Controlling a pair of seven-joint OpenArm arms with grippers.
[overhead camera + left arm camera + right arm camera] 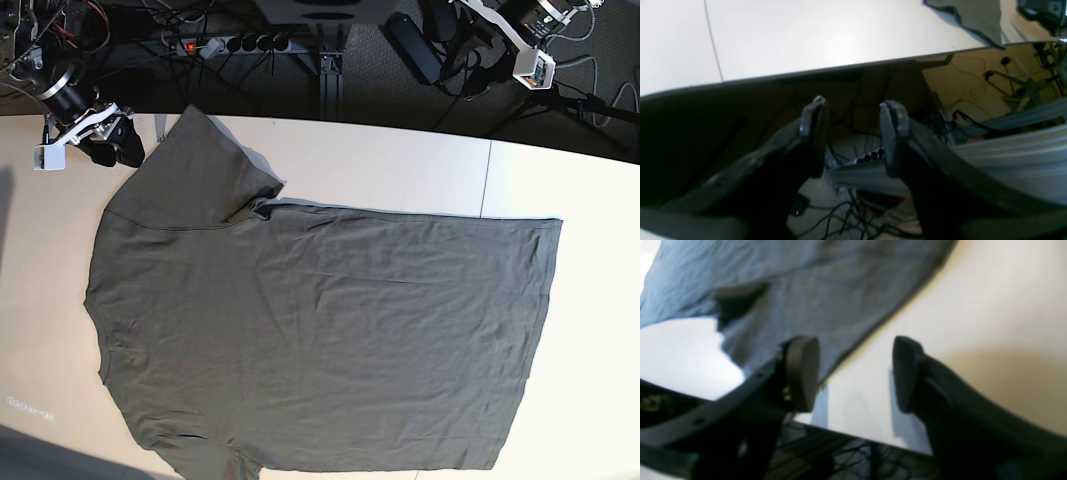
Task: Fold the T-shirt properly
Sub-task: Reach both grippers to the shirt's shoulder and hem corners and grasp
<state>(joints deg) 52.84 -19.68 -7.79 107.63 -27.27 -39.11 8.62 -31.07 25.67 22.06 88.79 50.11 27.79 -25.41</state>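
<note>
Base view: the T-shirt is seen spread flat across the table, collar side toward the view's left, hem toward the right, one sleeve reaching up toward the table's far edge. The right gripper is placed over the table's far left corner, just beside that sleeve and apart from the cloth; its jaws are seen parted and empty in the right wrist view, with the shirt's edge beyond them. The left gripper is held off the table, past its edge, above cables on the floor; its jaws are parted and nothing is gripped.
</note>
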